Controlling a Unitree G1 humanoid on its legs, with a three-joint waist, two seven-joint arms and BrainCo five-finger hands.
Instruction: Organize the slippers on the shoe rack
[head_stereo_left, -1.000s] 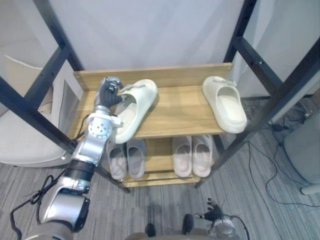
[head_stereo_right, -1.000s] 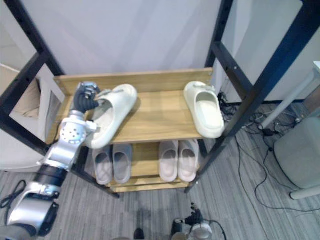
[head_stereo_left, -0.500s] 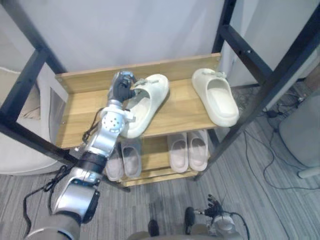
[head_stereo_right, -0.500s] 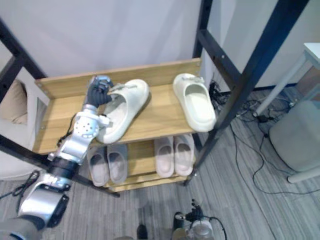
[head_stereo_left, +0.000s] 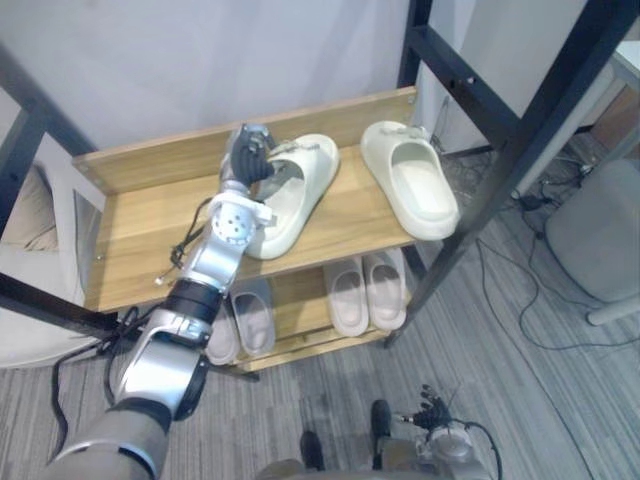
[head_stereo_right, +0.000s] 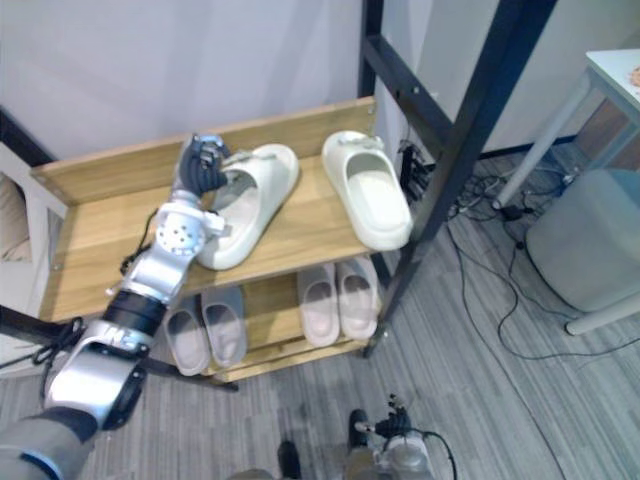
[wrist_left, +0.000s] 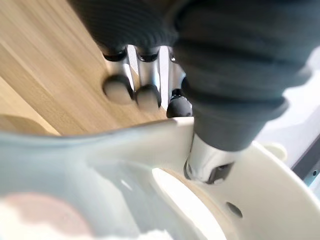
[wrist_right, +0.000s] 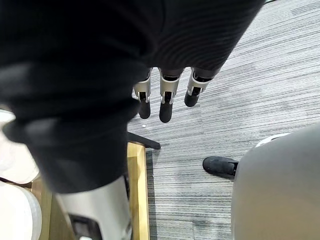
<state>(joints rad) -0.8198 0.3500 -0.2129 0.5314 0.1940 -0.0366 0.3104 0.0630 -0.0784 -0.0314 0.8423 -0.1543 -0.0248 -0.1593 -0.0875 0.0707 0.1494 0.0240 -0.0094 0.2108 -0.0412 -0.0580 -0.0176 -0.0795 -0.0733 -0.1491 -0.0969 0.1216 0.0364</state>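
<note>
Near the held slipper (head_stereo_left: 290, 205) and left robot hand (head_stereo_left: 245, 160) lies its mate (head_stereo_left: 415, 190).

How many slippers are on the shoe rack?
6. Top shelf: one cream slipper in the left hand, another slipper to its right. Lower shelf: four pale slippers in two pairs. More may hide farther back.

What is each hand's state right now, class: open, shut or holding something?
Left hand: shut on the cream slipper.
Right hand: open, holding nothing.
</note>
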